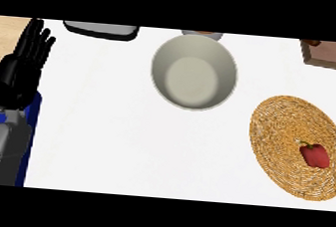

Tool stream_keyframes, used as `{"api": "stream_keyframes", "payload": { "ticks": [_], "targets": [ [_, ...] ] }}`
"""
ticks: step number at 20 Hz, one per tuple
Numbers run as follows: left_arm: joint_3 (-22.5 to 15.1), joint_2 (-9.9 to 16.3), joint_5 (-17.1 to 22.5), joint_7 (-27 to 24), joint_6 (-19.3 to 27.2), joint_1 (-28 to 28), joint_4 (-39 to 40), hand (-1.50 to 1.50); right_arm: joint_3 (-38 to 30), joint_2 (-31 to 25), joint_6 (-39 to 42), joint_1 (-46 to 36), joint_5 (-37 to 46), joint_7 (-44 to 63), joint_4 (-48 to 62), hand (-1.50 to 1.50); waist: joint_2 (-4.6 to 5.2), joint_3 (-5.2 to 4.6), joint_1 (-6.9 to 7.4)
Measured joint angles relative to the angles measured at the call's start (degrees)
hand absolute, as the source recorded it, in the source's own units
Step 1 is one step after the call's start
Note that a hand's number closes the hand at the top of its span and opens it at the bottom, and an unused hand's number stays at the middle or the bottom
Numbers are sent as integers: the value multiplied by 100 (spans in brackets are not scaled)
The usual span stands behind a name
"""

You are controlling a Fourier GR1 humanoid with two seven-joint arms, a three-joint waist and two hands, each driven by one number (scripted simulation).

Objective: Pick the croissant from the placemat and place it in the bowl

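Head view looks steeply down on your white worktop [124,142]. Your left hand [23,59] stands at the worktop's left edge, fingers straight and pointing up, released and holding nothing; it is resting there, out of the way of the working area. Your right hand does not show at all, so nothing is being carried yet.

On the woven placemat [295,125], near the worktop's right edge, lies a small red pepper [315,155] with a green stem. You were asked for a croissant, and the croissant is only partly visible, cut off at the far edge beside the brown block; this pepper is the only thing on the mat, but it is not what you are meant to lift. It sits toward the mat's right side.

The bowl [194,72] stands empty toward the worktop's far edge, well apart from the mat, mouth open upward and ready to receive. A dark tray [102,29] and a brown block [324,54] sit along the far edge.
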Motion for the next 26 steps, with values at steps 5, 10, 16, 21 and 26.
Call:
{"api": "stream_keyframes", "payload": {
  "ticks": [5, 10, 16, 21, 26],
  "targets": [
    [68, 39, -26, -35, 40, 72, 13, 0, 417, 528, 38, -257, 75, 115, 171, 150, -37, -2, -124],
    [116, 58, -6, -67, 21, 196, -27, 0, 747, 1109, -81, -287, 148, 177, 370, 150, -61, 0, -213],
    [238, 164, 98, 62, -35, 288, -166, 0, 1049, 1765, -599, -177, 398, 144, 685, 150, -81, 2, -295],
    [169, 99, 36, 156, 49, 284, -267, 0, 1115, 2246, -992, -123, 606, 369, 1199, -150, -72, 3, -306],
    [222, 136, 93, 185, 16, 237, -280, 0, 953, 2641, -923, 13, 522, 577, 1690, -150, -56, 3, -290]
  ]
}}
